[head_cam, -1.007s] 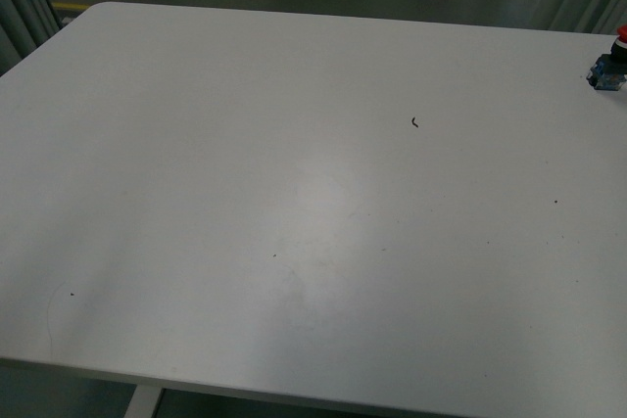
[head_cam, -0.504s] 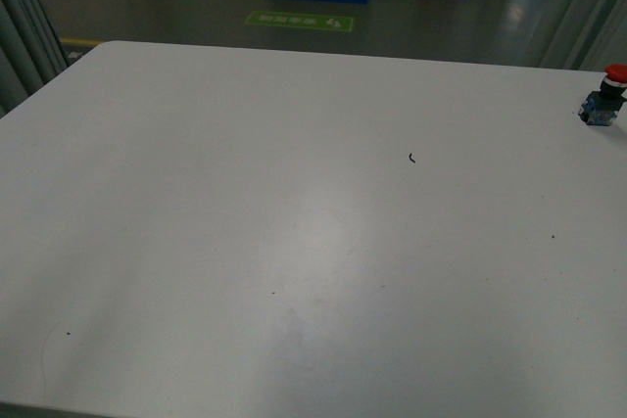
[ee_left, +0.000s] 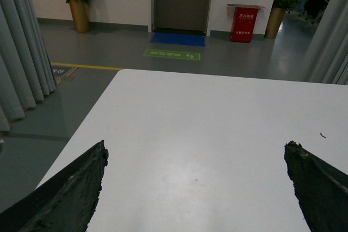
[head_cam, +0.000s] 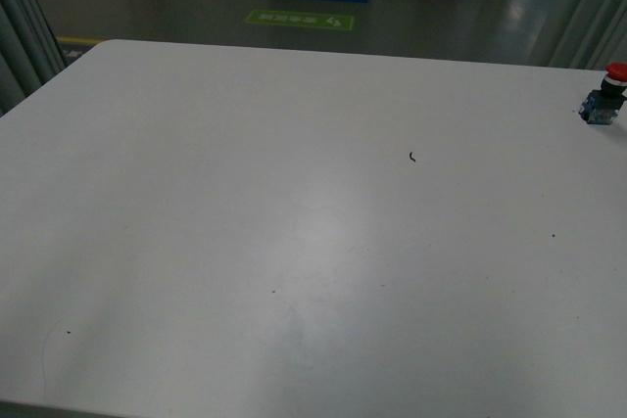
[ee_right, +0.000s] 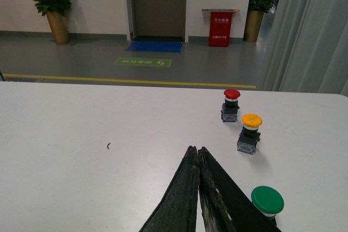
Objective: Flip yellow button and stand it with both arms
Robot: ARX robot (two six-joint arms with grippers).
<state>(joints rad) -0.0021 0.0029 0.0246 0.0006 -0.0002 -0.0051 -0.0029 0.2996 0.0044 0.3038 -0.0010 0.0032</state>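
White and almost bare, the surface [head_cam: 294,242] runs out toward a grey floor with a green floor sign [head_cam: 299,19], a door and a red cabinet [ee_right: 219,25] at the far wall.

The right tool [ee_right: 197,153] has its two dark fingers pressed together into one point, gripping nothing. It hangs low over the surface and aims toward the far edge. The left tool [ee_left: 196,158] has its fingers spread wide apart, one at each side of the left wrist view, with only bare surface between them.

Ahead of the right tool's tip and off to its right stands the yellow button [ee_right: 250,133], cap up on its dark block, apart from the fingers. Just beyond it, nearer the far edge, stands the red button [ee_right: 230,105], also cap up. A green button [ee_right: 267,201] sits closer in, right beside the right tool's finger. A small dark curl of debris [ee_right: 109,145] lies well off to the other side.

In the front view only the red button shows, at the far right edge; the yellow one is out of that picture, and neither arm appears there.

My judgement: the right arm is clearly the nearer one, and the yellow button's long axis is vertical, so the reach has to swing right and forward, passing the green button. The left arm sees no button at all and would have to cross most of the surface to help.
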